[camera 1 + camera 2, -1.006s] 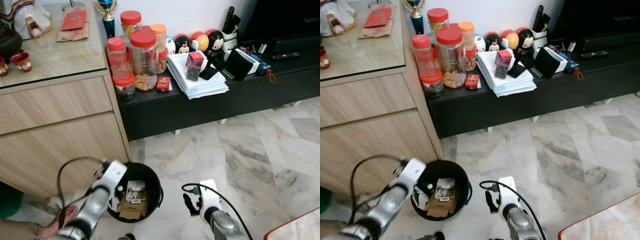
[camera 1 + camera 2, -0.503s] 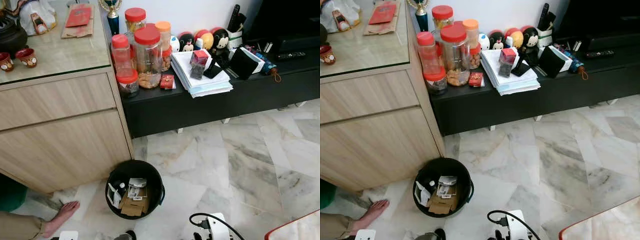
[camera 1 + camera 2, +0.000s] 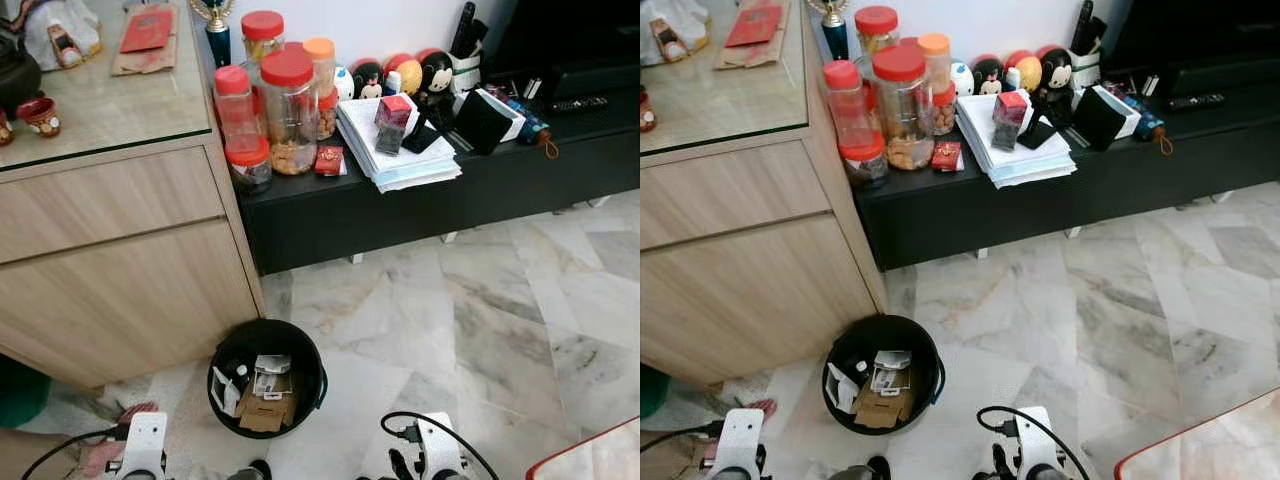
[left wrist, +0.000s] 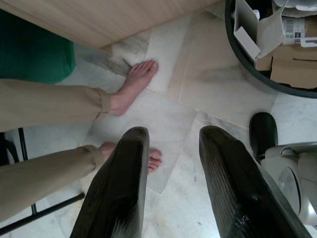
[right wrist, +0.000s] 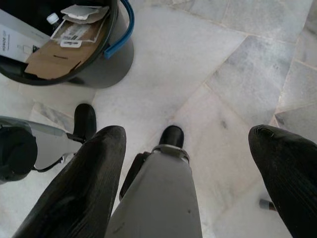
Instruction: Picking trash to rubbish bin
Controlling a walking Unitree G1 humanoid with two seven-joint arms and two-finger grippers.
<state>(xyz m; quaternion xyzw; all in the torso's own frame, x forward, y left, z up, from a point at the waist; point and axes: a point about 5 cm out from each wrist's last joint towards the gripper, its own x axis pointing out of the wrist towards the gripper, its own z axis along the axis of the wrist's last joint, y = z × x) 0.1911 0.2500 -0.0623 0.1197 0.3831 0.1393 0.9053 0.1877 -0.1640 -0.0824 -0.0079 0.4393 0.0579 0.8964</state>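
Note:
A black round rubbish bin stands on the marble floor by the wooden cabinet. It holds flattened cardboard, a printed paper and small white packets. Both my arms hang low at the bottom edge of the head views, the left wrist left of the bin and the right wrist right of it. In the left wrist view my left gripper is open with nothing between its fingers, and it hangs over the floor beside the bin. My right gripper is wide open above my own leg, with the bin off to one side.
A person's bare feet and beige trouser legs are close to my left gripper. The wooden cabinet and a black low bench with jars, papers and toys stand behind the bin. A red-edged object sits at the lower right.
My left arm, which was raised at the bin's rim a second ago, has dropped to the bottom edge. The right arm has also sunk lower. The camera shifted slightly.

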